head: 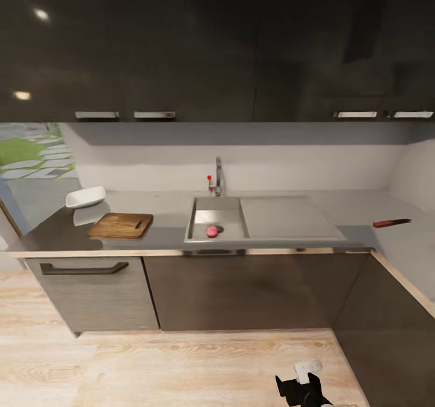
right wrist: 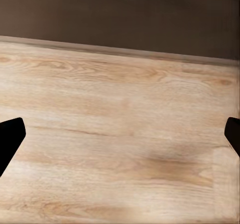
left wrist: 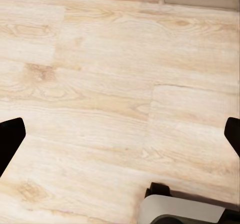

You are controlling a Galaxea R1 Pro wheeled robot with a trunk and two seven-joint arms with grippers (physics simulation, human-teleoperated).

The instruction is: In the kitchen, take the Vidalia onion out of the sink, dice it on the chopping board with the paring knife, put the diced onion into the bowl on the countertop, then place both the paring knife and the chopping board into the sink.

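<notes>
Onion (head: 212, 231) lies in the sink (head: 199, 213) basin near its front wall. On the countertop (head: 284, 201), the board (head: 120, 225) lies left of the sink, the bowl (head: 85, 197) just behind it, and the knife (head: 391, 222) far right. Left gripper (left wrist: 120, 136) and right gripper (right wrist: 120, 136) hang over the wood floor (left wrist: 100, 84), fingers spread wide, holding nothing.

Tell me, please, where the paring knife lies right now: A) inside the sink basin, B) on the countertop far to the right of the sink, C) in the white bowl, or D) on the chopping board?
B: the paring knife rests on the countertop, well right of the sink.
</notes>
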